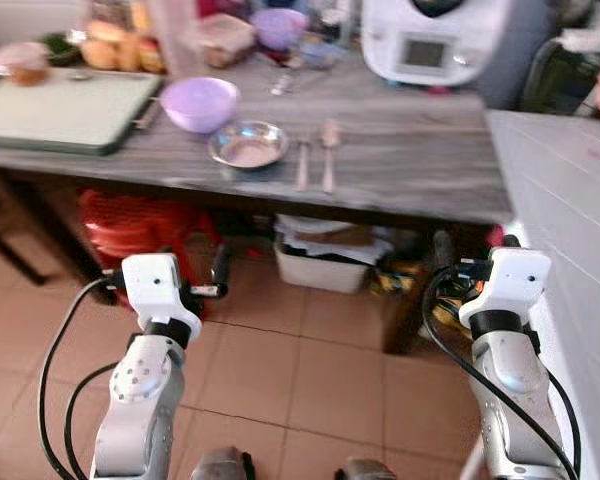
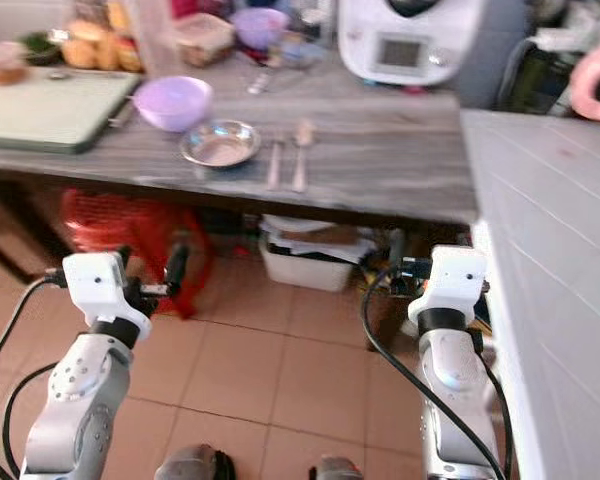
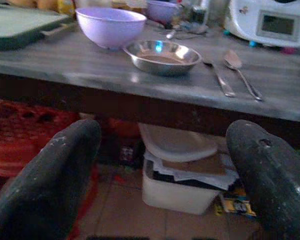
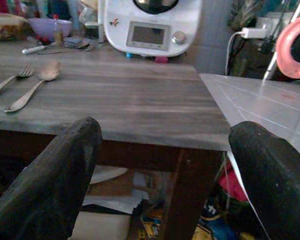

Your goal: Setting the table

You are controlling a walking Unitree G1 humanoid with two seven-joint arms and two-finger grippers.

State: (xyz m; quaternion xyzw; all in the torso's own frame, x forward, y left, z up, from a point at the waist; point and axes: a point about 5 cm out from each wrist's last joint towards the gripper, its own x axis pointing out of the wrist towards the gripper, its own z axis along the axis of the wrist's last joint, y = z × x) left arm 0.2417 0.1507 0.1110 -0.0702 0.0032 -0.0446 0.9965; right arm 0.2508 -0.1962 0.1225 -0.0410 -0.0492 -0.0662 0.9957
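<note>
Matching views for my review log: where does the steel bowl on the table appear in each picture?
Left eye view: steel bowl, right of the purple bowl.
Right eye view, same neighbours.
Left wrist view, above the open claw.
Right wrist view: not in it.
Shared landmark: the spoon, by the fork.

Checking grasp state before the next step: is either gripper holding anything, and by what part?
Nothing held. Left gripper and right gripper are both open, below the table edge; fork and spoon lie untouched.

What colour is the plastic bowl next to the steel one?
Lilac. The plastic bowl shows best in the left wrist view.
</note>
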